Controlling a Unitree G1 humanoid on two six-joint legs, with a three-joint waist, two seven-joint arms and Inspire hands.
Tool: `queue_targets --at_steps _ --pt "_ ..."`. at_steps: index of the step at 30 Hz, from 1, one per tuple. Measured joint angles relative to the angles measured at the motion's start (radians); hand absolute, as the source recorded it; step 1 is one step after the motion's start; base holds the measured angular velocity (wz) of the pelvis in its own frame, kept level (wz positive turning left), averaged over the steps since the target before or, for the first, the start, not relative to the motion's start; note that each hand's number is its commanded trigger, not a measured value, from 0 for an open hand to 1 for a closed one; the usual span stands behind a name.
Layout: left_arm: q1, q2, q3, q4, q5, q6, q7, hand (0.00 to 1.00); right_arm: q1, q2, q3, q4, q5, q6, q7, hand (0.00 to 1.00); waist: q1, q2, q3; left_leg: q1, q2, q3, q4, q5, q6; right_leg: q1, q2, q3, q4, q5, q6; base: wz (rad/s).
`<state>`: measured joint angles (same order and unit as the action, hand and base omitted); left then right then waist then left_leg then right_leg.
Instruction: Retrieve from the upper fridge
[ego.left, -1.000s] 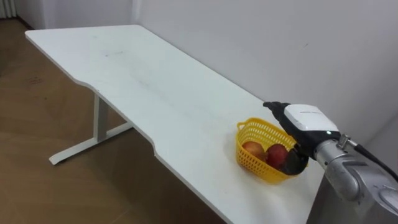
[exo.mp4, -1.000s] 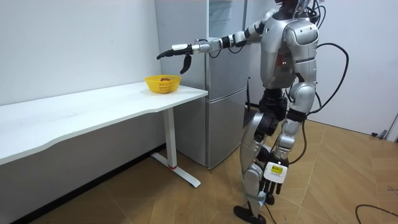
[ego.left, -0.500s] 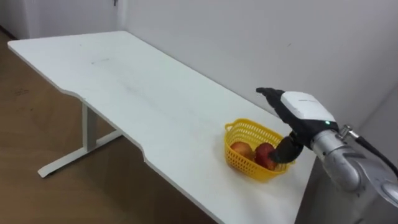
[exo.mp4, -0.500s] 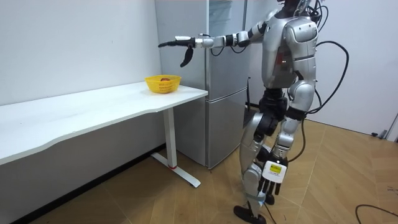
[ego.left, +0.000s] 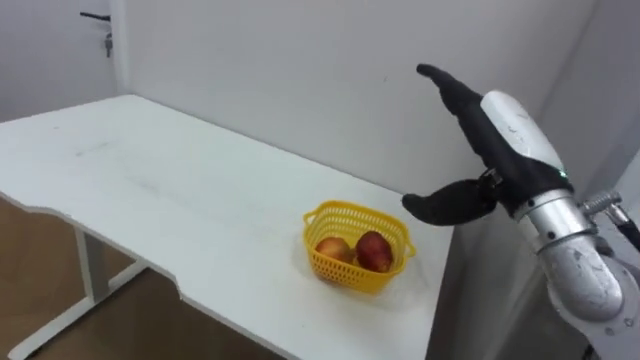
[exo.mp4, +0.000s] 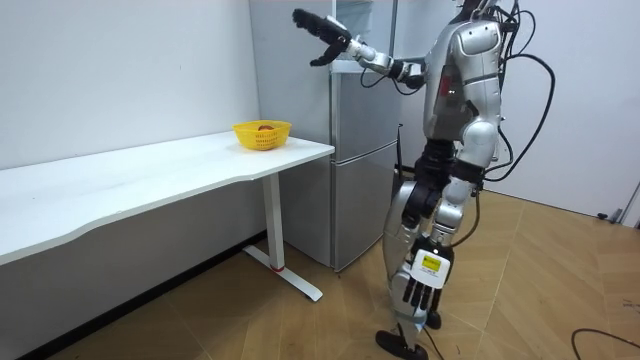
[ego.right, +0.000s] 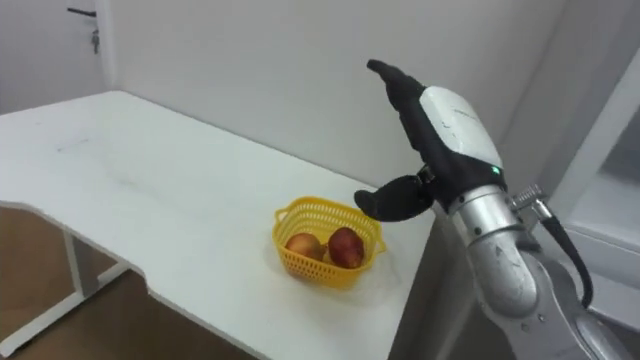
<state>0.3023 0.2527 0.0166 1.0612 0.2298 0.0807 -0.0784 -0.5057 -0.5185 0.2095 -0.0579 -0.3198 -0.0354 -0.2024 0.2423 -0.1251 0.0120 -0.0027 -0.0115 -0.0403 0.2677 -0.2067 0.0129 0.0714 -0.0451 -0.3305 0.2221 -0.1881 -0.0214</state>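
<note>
The right hand (ego.left: 505, 140), wide open and empty, has lifted off the basket (ego.left: 358, 247) below it, seemingly toward the fridge (exo.mp4: 360, 110).

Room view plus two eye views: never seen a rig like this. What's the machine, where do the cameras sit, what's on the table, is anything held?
It is a two-legged humanoid robot with two arms, each ending in a hand. The room view comes from a camera standing some way off. It sees the robot standing before a grey fridge, next to the end of a white table. The two eye views come from a stereo camera in the robot's head, so they show nearly the same scene. On the table stands a yellow basket with two pieces of fruit in it. The right hand is held high by the fridge's top, fingers straight, holding nothing. The left hand hangs open by its leg.
</note>
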Motion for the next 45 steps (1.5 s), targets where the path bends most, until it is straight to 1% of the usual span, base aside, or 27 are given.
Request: queue_targets --at_steps 1,3,4,6,7,8,9,11,12,13,14,15,16,17,18,21,22,24,27,30,33,35,36,38,40,44,45 --pt "0.006 -0.008 -0.001 0.0 -0.001 -0.001 0.0 0.0 0.018 0.004 -0.002 -0.037 -0.003 -0.005 -0.015 0.0 -0.011 0.011 -0.0023 0.009 0.001 0.01 -0.001 -0.003 0.001 0.003 0.001 0.012 0.001 0.0 0.001 -0.3" --pt "0.014 -0.01 0.001 -0.001 -0.001 -0.009 -0.003 0.0 0.059 0.011 -0.02 -0.109 -0.013 -0.016 -0.029 0.0 -0.033 0.027 -0.0037 0.014 0.002 0.014 -0.002 -0.005 0.002 0.007 0.002 0.021 0.0 0.001 0.001 -0.11" --pt "0.019 -0.01 0.001 -0.003 -0.001 -0.021 -0.003 0.0 0.085 0.012 -0.042 -0.155 -0.013 -0.036 -0.035 0.0 -0.051 0.035 -0.0027 0.019 0.002 0.019 -0.005 -0.005 0.003 0.008 0.003 0.027 -0.001 0.0 0.002 -0.09" --pt "0.025 -0.013 0.002 -0.002 -0.001 -0.034 -0.002 0.0 0.116 0.019 -0.075 -0.222 -0.025 -0.061 -0.053 0.0 -0.071 0.044 -0.0037 0.033 0.003 0.035 -0.022 -0.005 0.003 0.012 0.003 0.044 -0.001 -0.001 0.004 -0.26" --pt "0.038 -0.016 0.003 0.0 -0.001 -0.041 -0.002 0.0 0.141 0.022 -0.097 -0.258 -0.029 -0.08 -0.069 0.0 -0.08 0.054 -0.0075 0.048 0.005 0.05 -0.035 -0.005 0.003 0.015 0.004 0.058 -0.002 -0.002 0.005 -0.34" --pt "0.041 -0.018 0.006 0.001 -0.001 -0.044 -0.002 0.0 0.158 0.023 -0.113 -0.276 -0.026 -0.088 -0.073 0.0 -0.085 0.056 -0.0097 0.055 0.005 0.057 -0.039 -0.005 0.003 0.017 0.005 0.065 -0.002 -0.002 0.006 -0.34" --pt "0.044 -0.026 0.02 0.003 -0.003 -0.049 -0.001 0.0 0.201 0.025 -0.146 -0.308 -0.025 -0.107 -0.088 0.0 -0.098 0.064 -0.0117 0.069 0.005 0.066 -0.047 -0.005 0.004 0.024 0.006 0.08 -0.003 -0.004 0.008 -0.21" --pt "0.044 -0.034 0.02 0.004 -0.003 -0.053 0.004 0.0 0.253 0.033 -0.186 -0.333 -0.022 -0.127 -0.115 0.0 -0.129 0.066 -0.0118 0.083 0.006 0.072 -0.049 -0.006 0.004 0.029 0.007 0.086 -0.008 -0.005 0.01 -0.16" --pt "0.042 -0.039 0.02 0.005 -0.003 -0.058 0.008 0.0 0.284 0.05 -0.213 -0.341 -0.022 -0.135 -0.128 0.0 -0.149 0.067 -0.0124 0.087 0.008 0.081 -0.054 -0.006 0.004 0.027 0.011 0.096 -0.016 -0.005 0.01 -0.24" --pt "0.038 -0.043 0.02 0.01 -0.003 -0.062 0.012 0.0 0.318 0.065 -0.242 -0.342 -0.022 -0.146 -0.143 0.0 -0.158 0.067 -0.0127 0.09 0.012 0.095 -0.059 -0.006 0.004 0.027 0.015 0.11 -0.018 -0.005 0.01 -0.28" --pt "0.038 -0.046 0.02 0.013 -0.003 -0.066 0.013 0.0 0.336 0.072 -0.252 -0.342 -0.022 -0.148 -0.152 0.0 -0.161 0.068 -0.0129 0.095 0.014 0.101 -0.065 -0.006 0.004 0.028 0.016 0.116 -0.017 -0.004 0.009 -0.36" --pt "0.036 -0.05 0.019 0.021 -0.003 -0.067 0.02 0.0 0.378 0.082 -0.271 -0.342 -0.023 -0.148 -0.168 0.0 -0.168 0.072 -0.0135 0.103 0.016 0.119 -0.07 -0.007 0.002 0.029 0.02 0.127 -0.017 -0.004 0.008 -0.3" --pt "0.039 -0.053 0.02 0.021 -0.002 -0.067 0.023 0.0 0.423 0.085 -0.292 -0.343 -0.027 -0.148 -0.18 0.0 -0.183 0.075 -0.0149 0.104 0.018 0.124 -0.071 -0.009 0.001 0.026 0.021 0.132 -0.018 -0.004 0.008 -0.24" --pt "0.039 -0.055 0.02 0.021 -0.002 -0.066 0.023 0.0 0.445 0.085 -0.304 -0.343 -0.027 -0.148 -0.183 0.0 -0.188 0.077 -0.0151 0.103 0.018 0.126 -0.072 -0.009 0.001 0.024 0.022 0.134 -0.018 -0.004 0.008 -0.2" --pt "0.039 -0.059 0.02 0.023 -0.002 -0.067 0.023 0.0 0.482 0.087 -0.328 -0.343 -0.021 -0.147 -0.191 0.0 -0.189 0.085 -0.0172 0.103 0.02 0.136 -0.079 -0.009 0.001 0.016 0.024 0.142 -0.018 -0.003 0.007 -0.2" --pt "0.042 -0.065 0.02 0.026 -0.002 -0.066 0.023 0.0 0.564 0.121 -0.36 -0.342 0.003 -0.148 -0.234 0.0 -0.212 0.098 -0.0206 0.106 0.021 0.143 -0.082 -0.009 0.001 0.013 0.024 0.144 -0.018 -0.002 0.007 -0.09" --pt "0.041 -0.067 0.02 0.026 -0.002 -0.066 0.023 0.0 0.591 0.14 -0.362 -0.341 0.009 -0.147 -0.244 0.0 -0.215 0.106 -0.0192 0.109 0.022 0.149 -0.083 -0.009 0.001 0.011 0.026 0.147 -0.017 -0.002 0.007 -0.08" --pt "0.037 -0.07 0.02 0.026 -0.002 -0.065 0.023 0.0 0.622 0.158 -0.361 -0.341 0.01 -0.146 -0.246 0.0 -0.222 0.114 -0.0175 0.11 0.025 0.159 -0.086 -0.01 0.0 0.006 0.029 0.158 -0.017 -0.002 0.006 -0.16" --pt "0.031 -0.076 0.02 0.024 -0.002 -0.065 0.023 0.0 0.654 0.175 -0.361 -0.339 0.01 -0.146 -0.246 0.0 -0.227 0.12 -0.0137 0.114 0.03 0.177 -0.09 -0.013 -0.004 -0.004 0.033 0.169 -0.017 -0.003 0.005 -0.15" --pt "0.03 -0.076 0.02 0.021 -0.002 -0.061 0.025 0.0 0.685 0.191 -0.361 -0.328 0.018 -0.145 -0.247 0.0 -0.237 0.119 -0.0134 0.119 0.034 0.186 -0.096 -0.015 -0.007 -0.006 0.039 0.184 -0.018 -0.004 0.003 -0.11" --pt "0.027 -0.076 0.019 0.021 -0.002 -0.057 0.025 0.0 0.701 0.201 -0.36 -0.302 0.023 -0.14 -0.248 0.0 -0.241 0.118 -0.0145 0.119 0.036 0.194 -0.096 -0.016 -0.009 -0.009 0.042 0.193 -0.017 -0.003 0.002 -0.1" --pt "0.024 -0.076 0.018 0.021 -0.002 -0.057 0.026 0.0 0.718 0.203 -0.358 -0.292 0.033 -0.138 -0.245 0.0 -0.241 0.122 -0.0181 0.119 0.036 0.198 -0.097 -0.016 -0.009 -0.015 0.043 0.197 -0.015 -0.003 0.001 -0.08" --pt "0.024 -0.077 0.016 0.02 -0.002 -0.057 0.026 0.0 0.729 0.208 -0.356 -0.277 0.039 -0.138 -0.241 0.0 -0.241 0.12 -0.0173 0.118 0.037 0.203 -0.099 -0.016 -0.009 -0.019 0.044 0.203 -0.015 -0.003 0.001 -0.09" --pt "0.024 -0.08 0.016 0.019 -0.002 -0.056 0.026 0.0 0.755 0.226 -0.351 -0.256 0.044 -0.136 -0.232 0.0 -0.242 0.121 -0.0185 0.118 0.036 0.205 -0.1 -0.016 -0.009 -0.02 0.045 0.205 -0.016 -0.003 0.001 -0.04" --pt "0.022 -0.083 0.015 0.017 -0.002 -0.054 0.028 0.0 0.789 0.257 -0.346 -0.219 0.044 -0.142 -0.231 0.0 -0.243 0.121 -0.0195 0.116 0.036 0.205 -0.101 -0.016 -0.009 -0.021 0.044 0.205 -0.017 -0.003 0.001 0.0" --pt "0.017 -0.084 0.005 0.019 -0.002 -0.055 0.052 0.0 0.799 0.287 -0.343 -0.175 0.066 -0.158 -0.23 0.0 -0.252 0.119 -0.0205 0.119 0.036 0.205 -0.101 -0.016 -0.009 -0.018 0.044 0.207 -0.019 -0.003 0.001 0.0" --pt "0.017 -0.084 -0.002 0.02 -0.002 -0.056 0.062 0.0 0.8 0.3 -0.34 -0.151 0.078 -0.159 -0.225 0.0 -0.261 0.118 -0.0205 0.119 0.036 0.206 -0.1 -0.016 -0.009 -0.018 0.044 0.206 -0.018 -0.003 0.001 0.0"
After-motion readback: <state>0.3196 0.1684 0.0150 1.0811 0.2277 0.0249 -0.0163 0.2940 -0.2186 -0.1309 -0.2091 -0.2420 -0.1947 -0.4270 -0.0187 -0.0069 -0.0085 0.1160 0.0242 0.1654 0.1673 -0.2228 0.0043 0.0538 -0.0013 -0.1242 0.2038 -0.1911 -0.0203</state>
